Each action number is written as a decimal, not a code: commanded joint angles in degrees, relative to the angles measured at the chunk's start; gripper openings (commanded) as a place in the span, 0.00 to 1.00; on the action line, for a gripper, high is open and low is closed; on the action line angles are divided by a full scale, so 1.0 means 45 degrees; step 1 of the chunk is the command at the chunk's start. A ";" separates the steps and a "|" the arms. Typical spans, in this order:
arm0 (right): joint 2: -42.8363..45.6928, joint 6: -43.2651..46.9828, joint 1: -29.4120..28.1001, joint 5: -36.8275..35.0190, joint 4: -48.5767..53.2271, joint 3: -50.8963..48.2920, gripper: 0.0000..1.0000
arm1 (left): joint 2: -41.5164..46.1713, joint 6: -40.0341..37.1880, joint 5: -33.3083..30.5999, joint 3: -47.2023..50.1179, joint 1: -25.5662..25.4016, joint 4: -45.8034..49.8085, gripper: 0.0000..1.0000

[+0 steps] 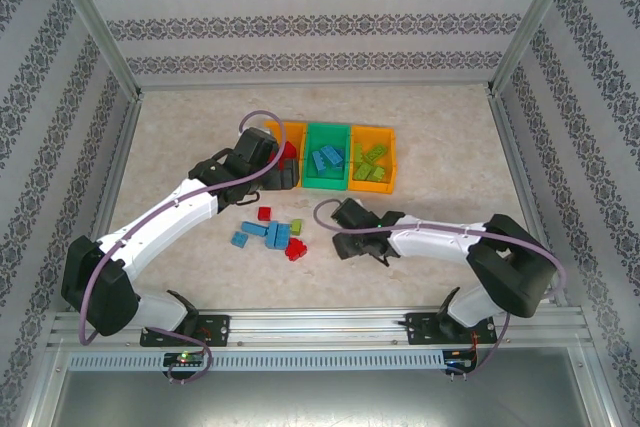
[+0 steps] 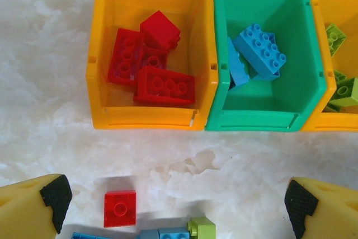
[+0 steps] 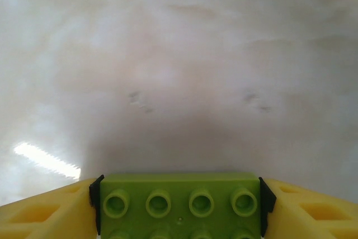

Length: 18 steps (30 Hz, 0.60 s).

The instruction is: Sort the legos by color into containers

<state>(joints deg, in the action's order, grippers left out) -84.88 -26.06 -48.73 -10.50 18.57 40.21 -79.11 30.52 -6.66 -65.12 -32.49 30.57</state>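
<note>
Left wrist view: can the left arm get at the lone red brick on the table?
Probably yes: the left gripper hangs open above the red brick and nothing covers it, though a blue brick lies close by.

No readable text, label, brand, number or sign on any surface. Stud tops of lime green lego [image 3: 179,202]: too blurred to tell whether any lettering stands on them.
</note>
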 commanded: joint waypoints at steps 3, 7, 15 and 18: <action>0.1186 0.0126 0.1341 0.0439 0.0642 0.0532 0.70 | 0.0273 0.0190 -0.0025 0.0310 0.0130 -0.0036 0.99; 0.1506 0.0665 0.2381 0.0750 0.1011 0.1552 0.69 | 0.0298 0.0046 0.0200 0.0637 0.0111 0.0039 1.00; 0.0015 0.1509 0.4619 0.0970 0.1401 0.4128 0.69 | -0.0242 -0.0570 0.0795 0.0855 -0.0427 0.0548 1.00; -0.1017 0.1646 0.5163 0.1212 0.1430 0.5218 0.69 | -0.0576 -0.0706 0.0814 0.0839 -0.0759 0.0721 1.00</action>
<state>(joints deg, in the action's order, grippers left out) -85.86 -20.58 -27.11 -6.52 23.27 60.25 -80.14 29.26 -3.62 -61.65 -34.33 31.22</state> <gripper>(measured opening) 0.695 0.996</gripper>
